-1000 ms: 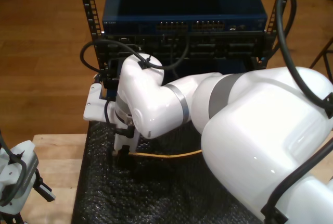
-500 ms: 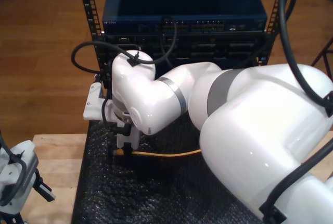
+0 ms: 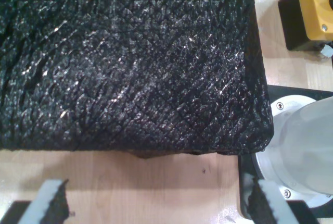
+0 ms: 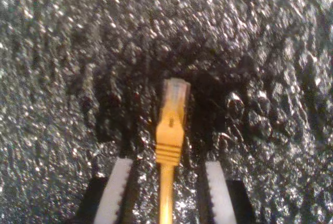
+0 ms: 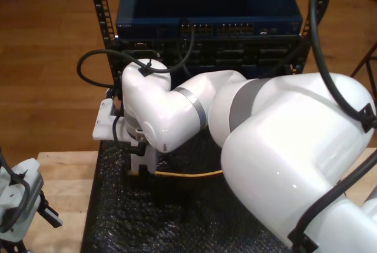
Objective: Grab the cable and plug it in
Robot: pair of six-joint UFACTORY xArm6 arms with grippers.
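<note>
My second arm (image 5: 265,141) sweeps across the exterior view from its right side, its white bulk covering much of the black bubble-textured mat (image 5: 118,217) that lies over the wooden table (image 5: 59,170). Behind the mat stands the rack (image 5: 97,6) with its blue network switch (image 5: 209,9). Against the picture from a second ago, the arm's elbow and wrist have swung further toward the exterior view's left and risen slightly, and the black hose looped over the wrist has shifted with them.

My second gripper (image 5: 140,173) points down at the mat near its left edge in the exterior view, about where it stood before. In the second wrist view its fingers (image 4: 117,187) stand close on either side of the cable (image 4: 169,135), whose yellow-orange boot and clear plug lie beyond the tips on the mat; whether the pads actually press the cable cannot be told. In the exterior view the cable runs from the gripper along the mat and under the arm.

My first gripper (image 3: 156,206) has stayed at the exterior view's lower left corner, its fingers spread wide over bare wood beside the mat's edge, gripping nothing.
</note>
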